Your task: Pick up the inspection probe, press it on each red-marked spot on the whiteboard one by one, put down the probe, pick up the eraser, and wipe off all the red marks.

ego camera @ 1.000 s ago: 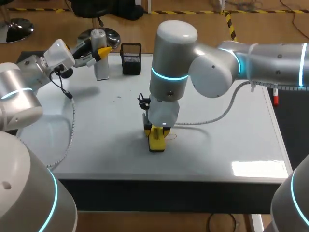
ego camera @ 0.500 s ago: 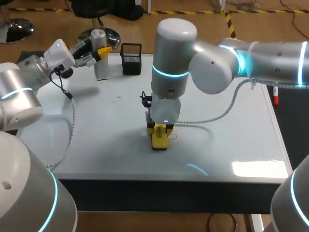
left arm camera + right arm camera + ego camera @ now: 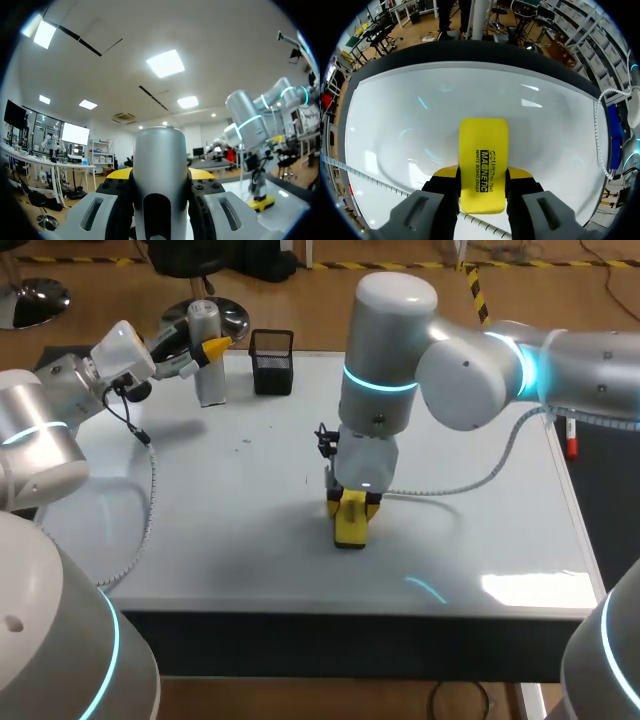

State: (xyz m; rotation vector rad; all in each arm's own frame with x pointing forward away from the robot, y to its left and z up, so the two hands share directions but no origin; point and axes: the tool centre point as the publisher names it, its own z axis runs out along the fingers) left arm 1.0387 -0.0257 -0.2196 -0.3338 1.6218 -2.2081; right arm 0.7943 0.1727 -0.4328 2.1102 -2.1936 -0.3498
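A yellow eraser [image 3: 350,528] rests flat on the whiteboard [image 3: 220,530] near its middle. My right gripper [image 3: 351,506] points straight down and is shut on it. In the right wrist view the eraser [image 3: 484,145] sits between both fingers over the white board [image 3: 410,100]. At the board's far left corner my left gripper [image 3: 212,347] is shut on the grey cylindrical probe [image 3: 207,375]. The probe [image 3: 160,150] fills the space between the left gripper [image 3: 160,176] fingers. I see no red marks around the eraser; a few faint dark specks [image 3: 245,441] dot the board.
A black mesh holder [image 3: 271,361] stands at the far edge beside the probe. A red-capped marker [image 3: 571,445] lies off the board's right edge. The right arm's cable [image 3: 470,475] drapes over the board behind the eraser.
My right arm has slid the eraser to the right along the board, covering the spot where a small red mark showed. The left arm and probe have not moved.
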